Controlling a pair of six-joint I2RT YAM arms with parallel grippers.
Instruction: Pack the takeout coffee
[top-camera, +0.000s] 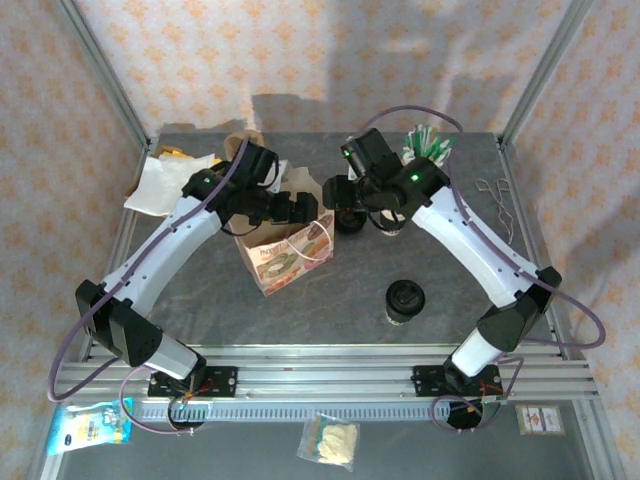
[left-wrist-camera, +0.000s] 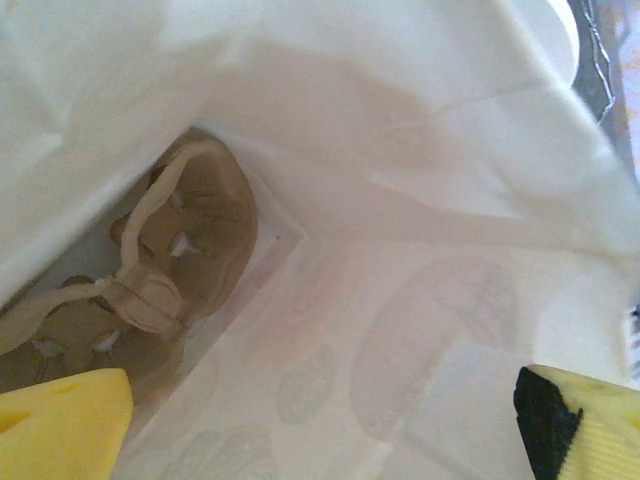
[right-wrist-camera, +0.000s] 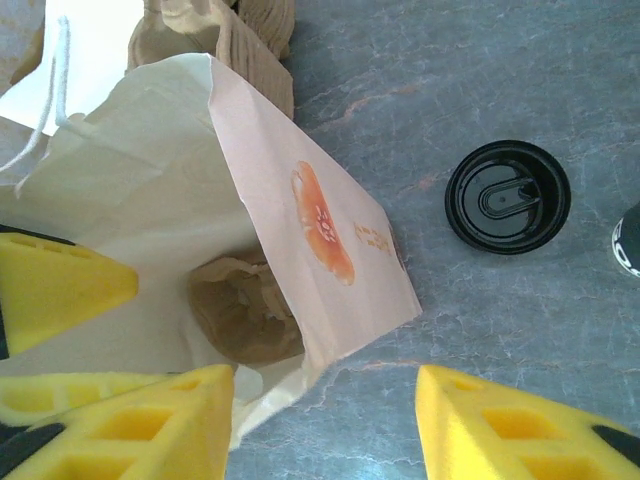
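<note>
On my grey tabletop (top-camera: 330, 310) a white paper bag (top-camera: 285, 255) gapes open with a brown pulp cup tray (right-wrist-camera: 245, 310) inside, green-and-white straws (top-camera: 425, 145) behind, white napkins (top-camera: 165, 180) back left, and a thin white cord (top-camera: 497, 195) far right.

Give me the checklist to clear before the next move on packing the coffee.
1. Bag mouth open: ok. The paper bag gapes, with the left tool inside it.
2. Left tool empty: ok. Its jaws are apart and hold nothing.
3. Right tool free: ok. Its jaws are apart at the bag's edge and grip nothing.
4. Tray in the bag: ok. The brown tray lies at the bottom.
5. Coffee ready: ok. The takeout coffee is upright with its lid on.
6. Coffee packed: not ok. It stands on the table, apart from the bag.
</note>
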